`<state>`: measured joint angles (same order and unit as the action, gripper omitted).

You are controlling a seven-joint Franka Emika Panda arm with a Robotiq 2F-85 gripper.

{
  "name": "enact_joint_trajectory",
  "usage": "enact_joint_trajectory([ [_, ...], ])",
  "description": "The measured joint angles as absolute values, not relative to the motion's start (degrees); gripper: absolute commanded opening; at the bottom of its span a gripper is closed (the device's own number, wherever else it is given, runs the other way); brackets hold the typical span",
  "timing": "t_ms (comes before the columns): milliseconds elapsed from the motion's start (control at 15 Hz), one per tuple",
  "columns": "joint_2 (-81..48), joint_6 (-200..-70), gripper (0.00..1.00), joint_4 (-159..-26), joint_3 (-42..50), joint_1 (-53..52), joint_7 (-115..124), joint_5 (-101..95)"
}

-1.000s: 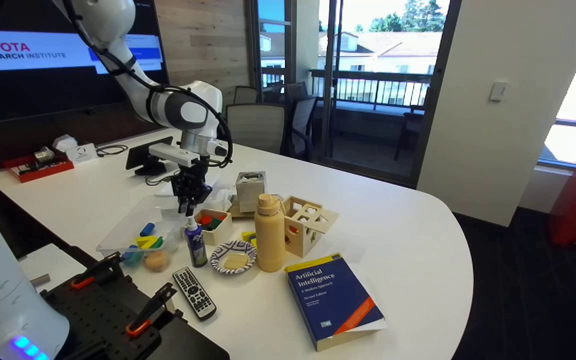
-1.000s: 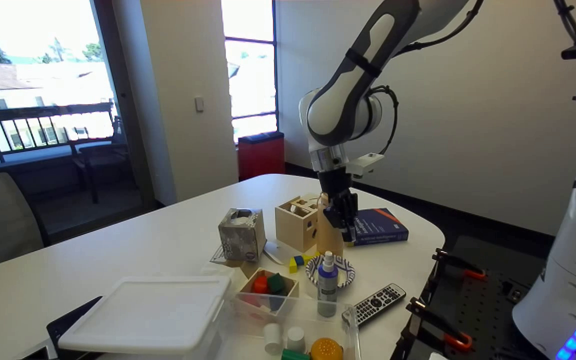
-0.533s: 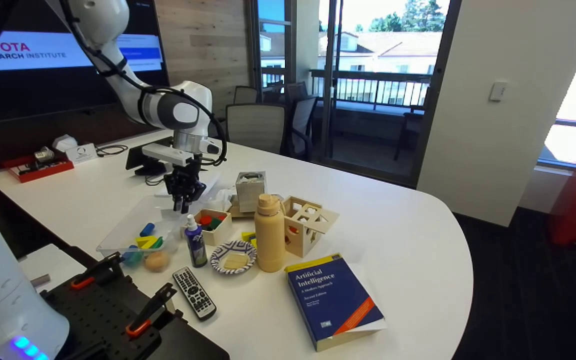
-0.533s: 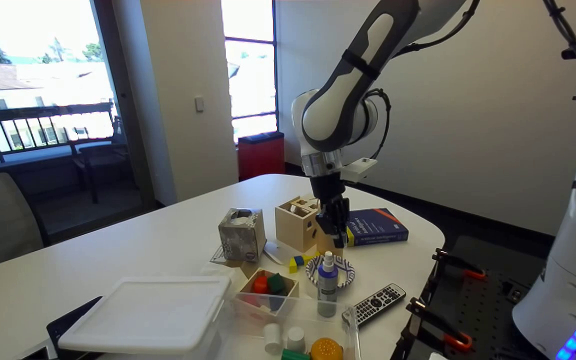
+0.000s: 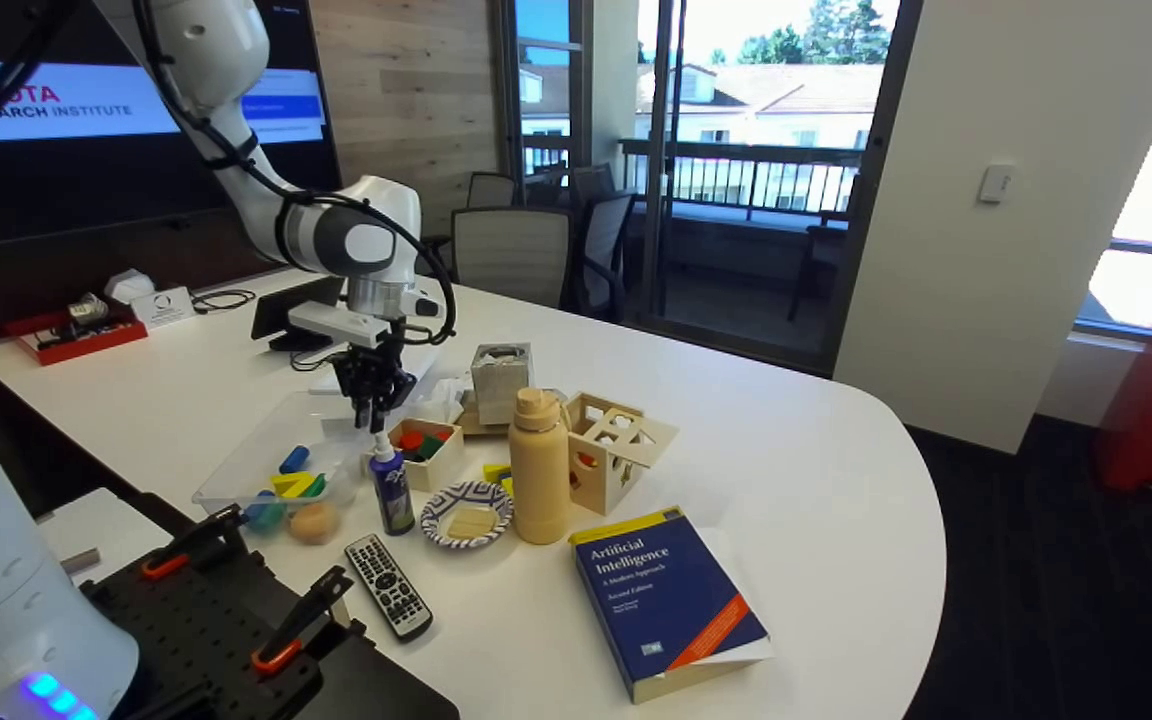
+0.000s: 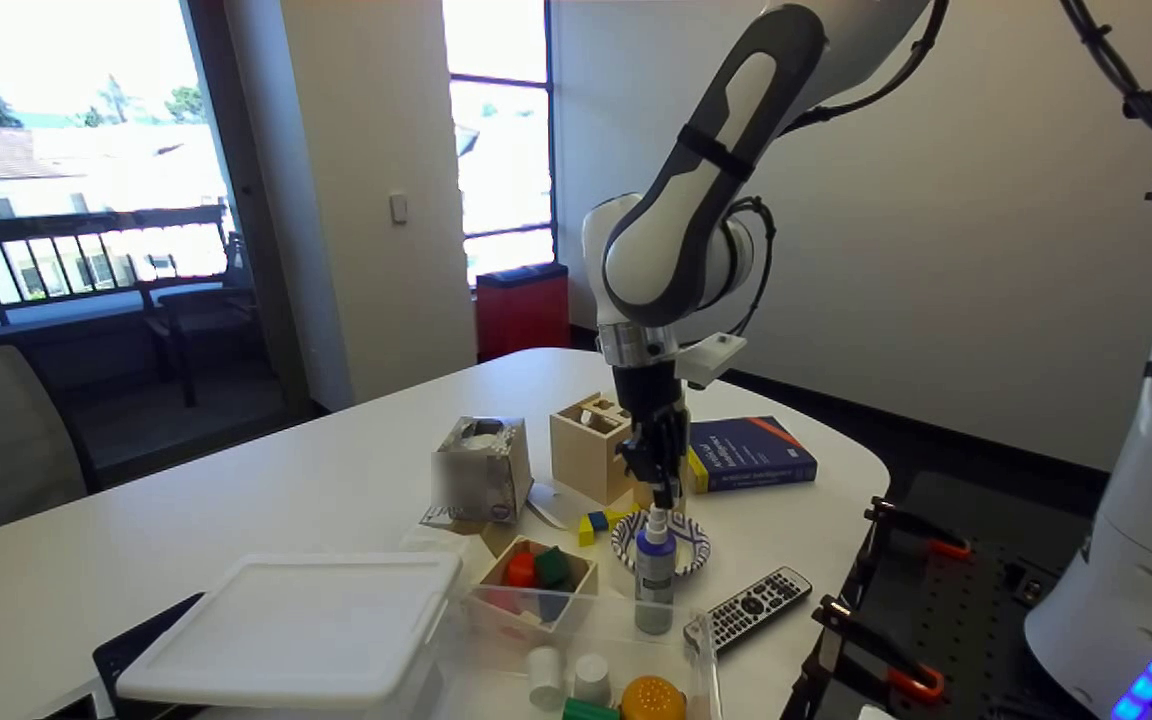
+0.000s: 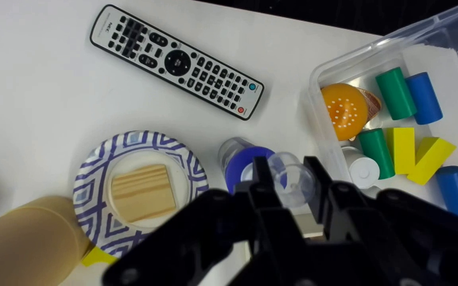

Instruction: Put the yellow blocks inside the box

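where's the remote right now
In the wrist view, the remote lies face up on the table, upper left of centre; in the picture it sits above the patterned bowl, with the spray bottle below its right end.

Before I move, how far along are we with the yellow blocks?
Done, if the clear plastic box is the one meant: two yellow blocks lie inside it.
In hand: no yellow block; the claw grips what looks like a clear cap, close to the spray bottle.
Left: at least one yellow piece sits outside that box, near the patterned bowl; the cap probably has to go down first.
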<state>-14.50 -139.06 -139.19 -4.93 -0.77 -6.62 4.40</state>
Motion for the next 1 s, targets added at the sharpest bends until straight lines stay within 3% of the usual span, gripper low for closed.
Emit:
enact_joint_trajectory([
  [1000,-16.3,-141.9,0.06,-138.9,-5.3,-0.8,-6.6,3.8],
])
